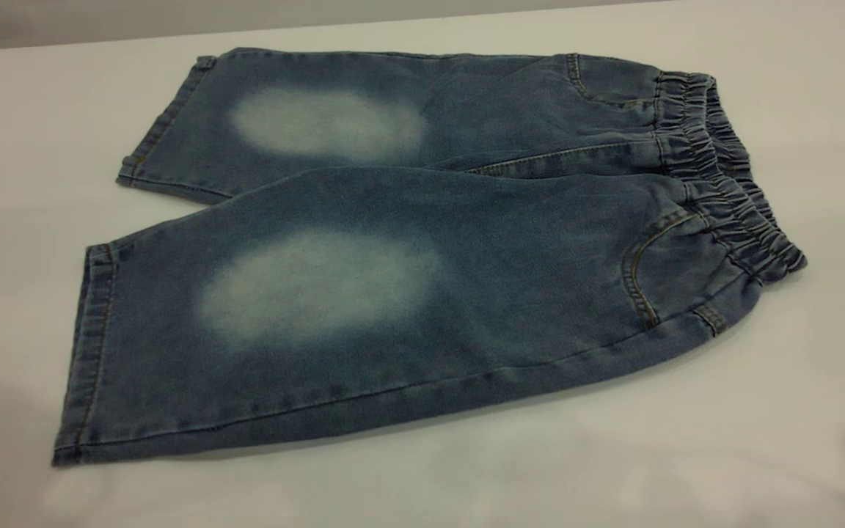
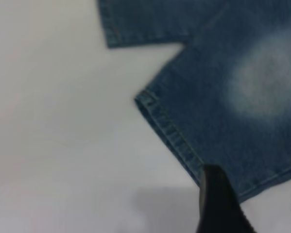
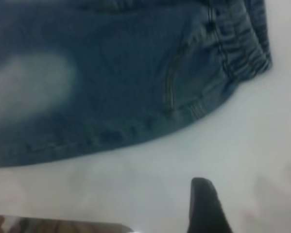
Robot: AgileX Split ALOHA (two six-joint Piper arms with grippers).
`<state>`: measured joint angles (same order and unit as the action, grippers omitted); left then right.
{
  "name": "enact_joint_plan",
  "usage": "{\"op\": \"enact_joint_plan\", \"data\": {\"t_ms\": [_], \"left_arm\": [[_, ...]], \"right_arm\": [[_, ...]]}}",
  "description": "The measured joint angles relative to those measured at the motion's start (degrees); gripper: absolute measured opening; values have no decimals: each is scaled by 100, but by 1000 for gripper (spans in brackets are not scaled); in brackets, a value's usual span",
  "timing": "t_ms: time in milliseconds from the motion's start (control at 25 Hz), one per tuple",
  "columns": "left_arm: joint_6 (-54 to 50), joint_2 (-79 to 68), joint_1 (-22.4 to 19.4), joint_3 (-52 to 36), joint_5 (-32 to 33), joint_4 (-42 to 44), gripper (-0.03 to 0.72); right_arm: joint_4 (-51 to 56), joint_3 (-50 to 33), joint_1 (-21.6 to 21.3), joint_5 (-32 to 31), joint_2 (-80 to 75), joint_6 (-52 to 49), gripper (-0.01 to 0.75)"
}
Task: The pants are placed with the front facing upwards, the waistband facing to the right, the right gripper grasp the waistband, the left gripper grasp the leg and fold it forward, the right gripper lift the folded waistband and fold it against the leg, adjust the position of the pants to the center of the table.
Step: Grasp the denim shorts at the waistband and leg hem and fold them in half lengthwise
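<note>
The pants [image 1: 422, 242] lie flat on the white table [image 1: 760, 425], front up, with the gathered waistband [image 1: 723, 169] to the right and both legs to the left. The near leg [image 1: 283, 315] overlaps the far leg [image 1: 305, 125]. Neither gripper shows in the exterior view. In the left wrist view, my left gripper [image 2: 256, 194] hovers open over the hem corner [image 2: 223, 179] of the near leg, holding nothing. In the right wrist view, one finger [image 3: 206, 206] of my right gripper [image 3: 254, 196] hangs over bare table, short of the waistband [image 3: 237, 43] and apart from it.
The table's far edge [image 1: 320, 26] runs along the back, just behind the far leg. White tabletop surrounds the pants on the near, left and right sides. A brownish strip [image 3: 53, 227] shows at the border of the right wrist view.
</note>
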<state>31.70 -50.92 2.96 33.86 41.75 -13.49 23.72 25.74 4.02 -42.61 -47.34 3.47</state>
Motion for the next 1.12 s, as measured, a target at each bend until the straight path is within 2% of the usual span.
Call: {"op": "enact_joint_plan", "data": {"t_ms": [240, 600, 720, 960, 1120], "left_arm": [[1354, -1010, 13, 3, -531, -819, 341], [2281, -1522, 13, -2, -556, -1817, 392], [2393, -1618, 40, -2, -550, -1850, 399], [2510, -1701, 386, -2, -678, -1866, 402], [2510, -1853, 600, -2, -830, -1866, 403]], "right_arm": [[991, -39, 0, 956, -1467, 1039, 349], [3272, 81, 0, 2170, -3922, 3309, 352], [4324, 171, 0, 2065, -4705, 4384, 352], [6610, 178, 0, 1273, -5765, 6792, 352], [7495, 307, -201, 1018, -6197, 7868, 352]]}}
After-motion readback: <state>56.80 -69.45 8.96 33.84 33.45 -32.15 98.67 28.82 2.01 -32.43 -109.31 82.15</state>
